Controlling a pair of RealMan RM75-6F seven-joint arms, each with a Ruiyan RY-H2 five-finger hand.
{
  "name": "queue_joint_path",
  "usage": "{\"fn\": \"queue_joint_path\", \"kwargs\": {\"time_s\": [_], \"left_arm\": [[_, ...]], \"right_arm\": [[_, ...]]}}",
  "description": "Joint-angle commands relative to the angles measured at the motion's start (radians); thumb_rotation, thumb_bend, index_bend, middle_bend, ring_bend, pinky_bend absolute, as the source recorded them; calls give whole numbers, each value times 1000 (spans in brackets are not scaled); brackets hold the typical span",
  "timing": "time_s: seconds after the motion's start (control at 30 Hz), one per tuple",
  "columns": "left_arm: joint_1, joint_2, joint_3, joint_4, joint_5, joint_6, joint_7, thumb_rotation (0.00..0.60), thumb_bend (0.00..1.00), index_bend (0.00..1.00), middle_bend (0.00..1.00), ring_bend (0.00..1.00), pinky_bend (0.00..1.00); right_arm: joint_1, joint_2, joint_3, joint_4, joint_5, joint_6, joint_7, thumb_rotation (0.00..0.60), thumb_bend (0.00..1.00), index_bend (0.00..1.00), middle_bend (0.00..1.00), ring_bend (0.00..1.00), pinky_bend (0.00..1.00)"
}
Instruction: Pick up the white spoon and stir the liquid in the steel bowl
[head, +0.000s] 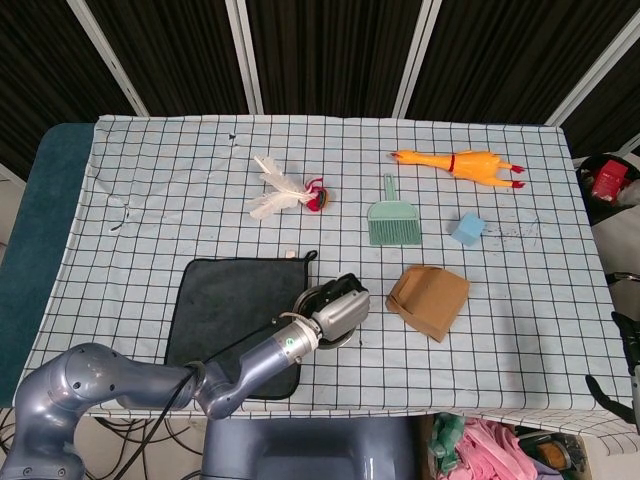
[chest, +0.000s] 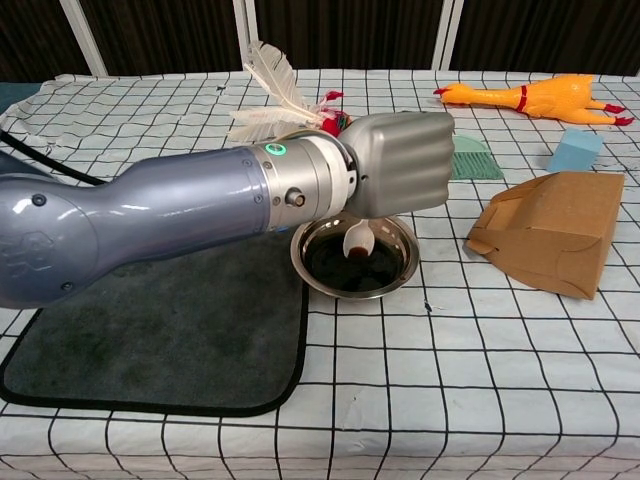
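My left hand (chest: 400, 163) (head: 341, 304) grips the white spoon (chest: 357, 241) in a closed fist directly over the steel bowl (chest: 398, 277) (head: 309, 298). The spoon hangs down from the fist, and its bowl end reaches the dark liquid (chest: 345, 276) inside the steel bowl. The handle is hidden inside the fist. In the head view the hand covers most of the bowl. At the far right edge of the head view, beside the table, a small part of my right hand (head: 625, 370) shows; its fingers cannot be made out.
A dark cloth mat (chest: 150, 310) lies left of the bowl under my forearm. A brown cardboard box (chest: 548, 232) sits to the right. Further back are a green dustpan brush (head: 391, 215), blue block (head: 466, 229), rubber chicken (head: 460, 164) and white feather toy (head: 282, 189).
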Motion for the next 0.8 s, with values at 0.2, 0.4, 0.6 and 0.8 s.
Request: {"fn": "queue_joint_path", "kwargs": {"time_s": [0.2, 0.4, 0.6, 0.8], "left_arm": [[-11, -24, -7, 14, -2, 10, -9, 600, 502, 724, 1000, 1000, 942], [-21, -28, -10, 0, 16, 21, -17, 600, 505, 729, 1000, 1000, 942], [-17, -16, -4, -34, 20, 32, -23, 600, 505, 730, 1000, 1000, 942], [-12, 3, 14, -84, 39, 43, -26, 600, 505, 731, 1000, 1000, 943]], "right_arm": [[-3, 4, 3, -1, 2, 7, 9, 600, 212, 0, 95, 139, 255], [-6, 8, 5, -1, 3, 13, 17, 600, 213, 0, 94, 139, 255], [-5, 9, 3, -4, -3, 13, 15, 600, 213, 0, 95, 139, 255], [-6, 10, 4, -7, -1, 13, 14, 600, 213, 0, 95, 139, 255]]}}
